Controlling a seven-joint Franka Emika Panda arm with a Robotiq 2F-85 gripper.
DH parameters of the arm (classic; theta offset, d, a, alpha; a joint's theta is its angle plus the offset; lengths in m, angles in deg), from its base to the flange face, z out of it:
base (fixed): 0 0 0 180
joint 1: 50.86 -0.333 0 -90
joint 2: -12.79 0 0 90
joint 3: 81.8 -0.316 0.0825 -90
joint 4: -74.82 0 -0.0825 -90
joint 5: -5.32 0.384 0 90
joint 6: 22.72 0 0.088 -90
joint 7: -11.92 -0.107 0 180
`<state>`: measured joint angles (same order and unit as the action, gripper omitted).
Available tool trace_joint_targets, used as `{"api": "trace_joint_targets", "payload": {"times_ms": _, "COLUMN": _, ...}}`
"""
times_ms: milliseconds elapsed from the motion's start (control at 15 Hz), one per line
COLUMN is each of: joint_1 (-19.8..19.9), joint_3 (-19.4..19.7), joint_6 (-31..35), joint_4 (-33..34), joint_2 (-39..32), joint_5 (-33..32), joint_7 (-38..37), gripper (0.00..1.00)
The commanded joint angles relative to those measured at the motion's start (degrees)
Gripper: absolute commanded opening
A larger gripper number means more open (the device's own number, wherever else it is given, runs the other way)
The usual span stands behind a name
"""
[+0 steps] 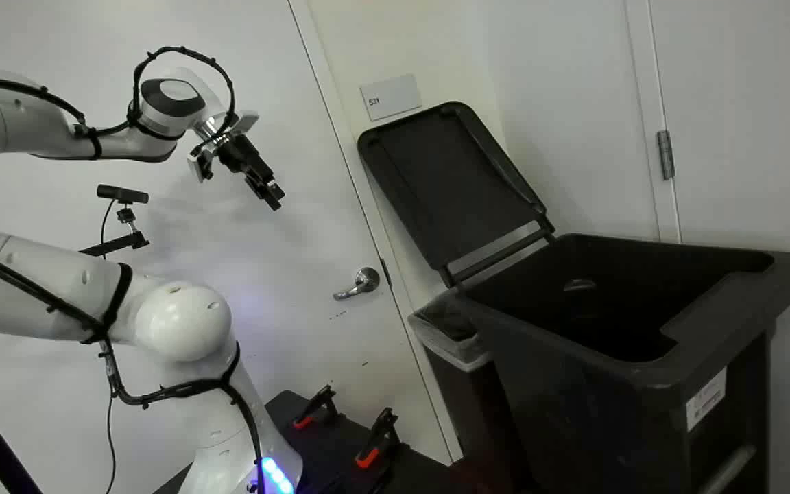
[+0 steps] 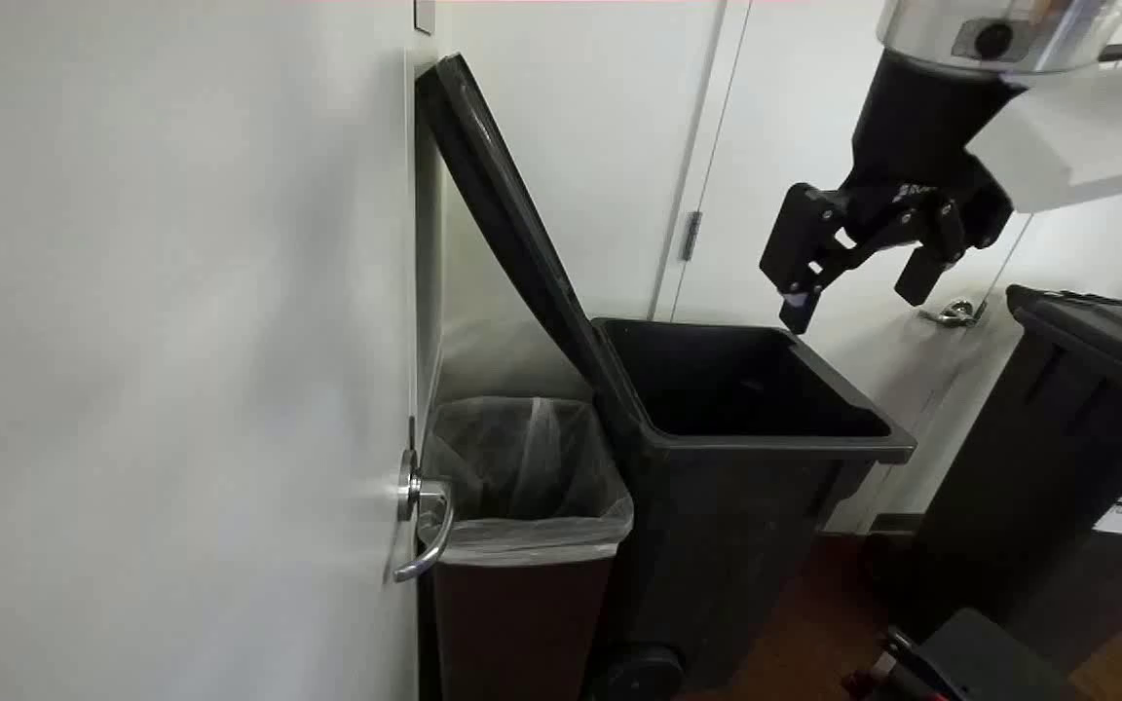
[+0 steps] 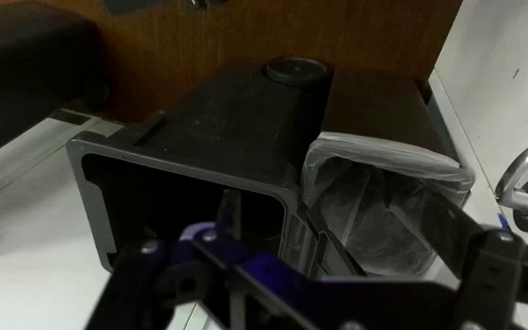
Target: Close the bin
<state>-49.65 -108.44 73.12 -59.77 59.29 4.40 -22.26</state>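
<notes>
The bin (image 1: 594,405) is dark grey-black and stands open in both exterior views; it also shows in an exterior view (image 2: 717,545). Its lid (image 1: 450,185) is tilted up and back on its hinge, leaning towards the wall (image 2: 512,214). A white sticker (image 1: 705,399) is on its front. In the wrist view the bin (image 3: 227,128) shows its dark open mouth, with the lid mostly hidden behind the gripper. My gripper (image 2: 856,297) is open and empty, above the bin and apart from the lid. Its fingers are spread in the wrist view (image 3: 337,211).
A brown bin with a clear liner (image 2: 527,623) stands between the door (image 2: 230,341) and the open bin, below the lid. A metal door handle (image 2: 430,526) sticks out beside it. Another dark bin (image 2: 1009,458) stands beyond. Clamps (image 1: 381,436) sit on the black base.
</notes>
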Motion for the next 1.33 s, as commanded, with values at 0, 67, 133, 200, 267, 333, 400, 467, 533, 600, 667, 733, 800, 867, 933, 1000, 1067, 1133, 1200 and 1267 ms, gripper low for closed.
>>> {"api": "trace_joint_targets", "payload": {"times_ms": 0, "joint_1": -1.56, "joint_3": 0.97, "joint_6": -0.15, "joint_4": 0.16, "joint_2": -0.65, "joint_5": -0.96, "joint_7": -0.98, "gripper": 1.00}}
{"api": "trace_joint_targets", "payload": {"times_ms": 67, "joint_1": -1.56, "joint_3": 0.97, "joint_6": -0.15, "joint_4": 0.16, "joint_2": -0.66, "joint_5": -0.96, "joint_7": -0.98, "gripper": 1.00}}
{"api": "trace_joint_targets", "payload": {"times_ms": 133, "joint_1": -1.56, "joint_3": 0.97, "joint_6": -0.15, "joint_4": 0.16, "joint_2": -0.66, "joint_5": -0.96, "joint_7": -0.98, "gripper": 1.00}}
{"api": "trace_joint_targets", "payload": {"times_ms": 200, "joint_1": -1.56, "joint_3": 0.97, "joint_6": -0.15, "joint_4": 0.16, "joint_2": -0.66, "joint_5": -0.96, "joint_7": -0.98, "gripper": 1.00}}
{"api": "trace_joint_targets", "payload": {"times_ms": 267, "joint_1": -1.56, "joint_3": 0.97, "joint_6": -0.15, "joint_4": 0.16, "joint_2": -0.66, "joint_5": -0.96, "joint_7": -0.98, "gripper": 1.00}}
{"api": "trace_joint_targets", "payload": {"times_ms": 333, "joint_1": -1.56, "joint_3": 0.97, "joint_6": -0.15, "joint_4": 0.16, "joint_2": -0.66, "joint_5": -0.96, "joint_7": -0.98, "gripper": 1.00}}
{"api": "trace_joint_targets", "payload": {"times_ms": 400, "joint_1": -0.83, "joint_3": 0.09, "joint_6": 1.72, "joint_4": 0.37, "joint_2": -1.31, "joint_5": -3.08, "joint_7": -0.67, "gripper": 1.00}}
{"api": "trace_joint_targets", "payload": {"times_ms": 467, "joint_1": -0.85, "joint_3": 0.10, "joint_6": 3.47, "joint_4": 0.74, "joint_2": -2.06, "joint_5": -4.63, "joint_7": 0.51, "gripper": 1.00}}
{"api": "trace_joint_targets", "payload": {"times_ms": 533, "joint_1": -0.55, "joint_3": -0.09, "joint_6": 6.27, "joint_4": 1.47, "joint_2": -3.35, "joint_5": -7.17, "joint_7": 1.55, "gripper": 1.00}}
{"api": "trace_joint_targets", "payload": {"times_ms": 600, "joint_1": 0.01, "joint_3": -0.61, "joint_6": 8.95, "joint_4": 1.93, "joint_2": -4.30, "joint_5": -10.50, "joint_7": 2.13, "gripper": 1.00}}
{"api": "trace_joint_targets", "payload": {"times_ms": 667, "joint_1": 0.50, "joint_3": -0.83, "joint_6": 11.73, "joint_4": 2.85, "joint_2": -6.07, "joint_5": -13.80, "joint_7": 3.30, "gripper": 1.00}}
{"api": "trace_joint_targets", "payload": {"times_ms": 733, "joint_1": 1.01, "joint_3": -1.18, "joint_6": 14.96, "joint_4": 3.31, "joint_2": -7.62, "joint_5": -17.09, "joint_7": 3.32, "gripper": 1.00}}
{"api": "trace_joint_targets", "payload": {"times_ms": 800, "joint_1": 1.12, "joint_3": -1.17, "joint_6": 19.14, "joint_4": 3.44, "joint_2": -9.19, "joint_5": -20.07, "joint_7": 3.48, "gripper": 1.00}}
{"api": "trace_joint_targets", "payload": {"times_ms": 867, "joint_1": 1.13, "joint_3": -1.07, "joint_6": 23.69, "joint_4": 3.45, "joint_2": -10.88, "joint_5": -22.83, "joint_7": 3.41, "gripper": 1.00}}
{"api": "trace_joint_targets", "payload": {"times_ms": 933, "joint_1": 1.14, "joint_3": -0.94, "joint_6": 28.29, "joint_4": 3.43, "joint_2": -12.51, "joint_5": -25.40, "joint_7": 3.24, "gripper": 1.00}}
{"api": "trace_joint_targets", "payload": {"times_ms": 1000, "joint_1": 1.25, "joint_3": -0.94, "joint_6": 32.93, "joint_4": 3.70, "joint_2": -14.51, "joint_5": -27.59, "joint_7": 2.76, "gripper": 1.00}}
{"api": "trace_joint_targets", "payload": {"times_ms": 1067, "joint_1": 2.05, "joint_3": -1.43, "joint_6": 36.17, "joint_4": 4.33, "joint_2": -16.52, "joint_5": -29.84, "joint_7": 1.71, "gripper": 1.00}}
{"api": "trace_joint_targets", "payload": {"times_ms": 1133, "joint_1": 2.87, "joint_3": -2.03, "joint_6": 37.69, "joint_4": 5.16, "joint_2": -18.11, "joint_5": -31.80, "joint_7": 0.78, "gripper": 1.00}}
{"api": "trace_joint_targets", "payload": {"times_ms": 1200, "joint_1": 3.53, "joint_3": -2.84, "joint_6": 36.37, "joint_4": 6.38, "joint_2": -19.07, "joint_5": -33.22, "joint_7": -0.38, "gripper": 1.00}}
{"api": "trace_joint_targets", "payload": {"times_ms": 1267, "joint_1": 0.57, "joint_3": -0.29, "joint_6": 36.12, "joint_4": 2.90, "joint_2": -16.04, "joint_5": -31.19, "joint_7": 0.88, "gripper": 1.00}}
